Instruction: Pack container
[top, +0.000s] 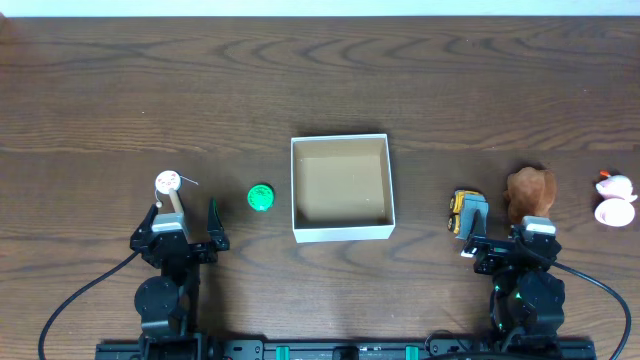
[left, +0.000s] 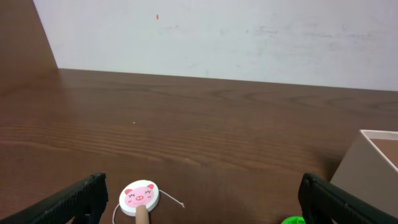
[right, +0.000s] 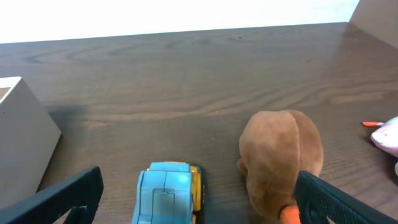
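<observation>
The container (top: 296, 190), a square white-walled box with a tan inside, sits empty at the table's middle. Its corner shows in the left wrist view (left: 373, 162) and in the right wrist view (right: 22, 137). A pink pig-face disc on a stick (top: 168, 185) (left: 139, 196) and a green round toy (top: 261, 198) (left: 292, 220) lie left of it. A blue and yellow toy car (top: 466, 212) (right: 168, 190), a brown plush (top: 530, 190) (right: 283, 158) and a pink and white toy (top: 615, 198) (right: 387, 134) lie right. My left gripper (top: 186, 218) (left: 199, 202) is open in front of the pig disc. My right gripper (top: 505, 240) (right: 199, 193) is open in front of the car and plush.
The dark wood table (top: 320, 80) stretches far behind the box. A pale wall (left: 217, 37) stands beyond the table's far edge. Black cables (top: 90, 290) run from both grippers toward the near edge.
</observation>
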